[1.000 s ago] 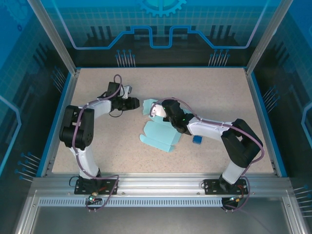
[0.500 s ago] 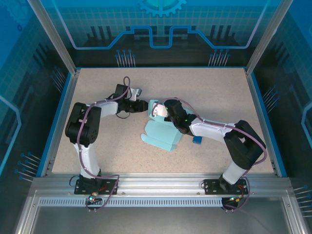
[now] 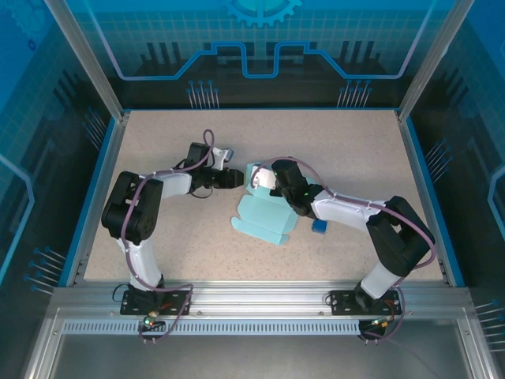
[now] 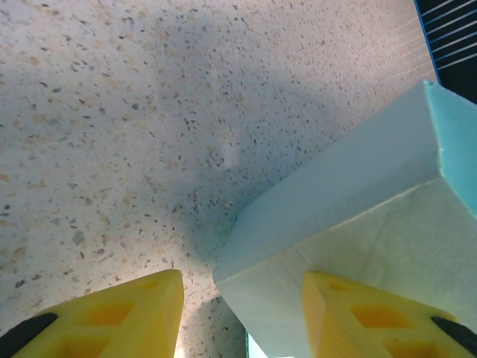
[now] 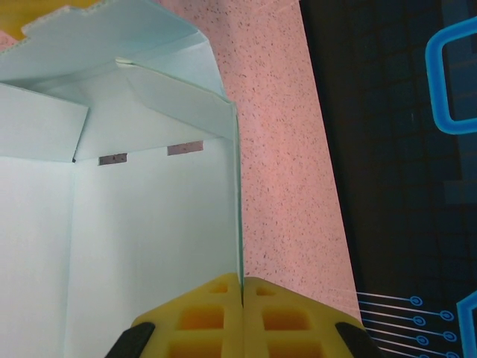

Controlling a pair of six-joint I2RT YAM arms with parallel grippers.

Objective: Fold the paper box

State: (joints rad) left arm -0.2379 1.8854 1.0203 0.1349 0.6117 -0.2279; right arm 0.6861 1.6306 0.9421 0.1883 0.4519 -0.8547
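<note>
The paper box (image 3: 264,217) is lying in the middle of the table (image 3: 339,150), part-formed: a flat panel is spreading toward my bases and the far end is standing up as walls and flaps. I am pinching one raised side wall with my right claw (image 5: 243,287), pads pressed together on the thin card edge, which is running straight down into the seam between them. In the wrist view the open inside of the box is lying to the left of that wall. My reading is that this grip is serving as an anchor, holding the wall upright and stopping the light card from sliding while the other arm works. My left claw (image 4: 242,283) is sitting just beside the box's raised left end, its fingers (image 4: 141,306) standing apart at a middling gap, clamping nothing. A folded corner of the box is poking into that gap, with one finger over bare table and the other overlapping the pale card; I cannot tell whether it is touching. Judging from this, I am lining up to push or nip that end inward. A small dark blue cube (image 3: 319,227) is sitting by my right forearm, apart from the box.
</note>
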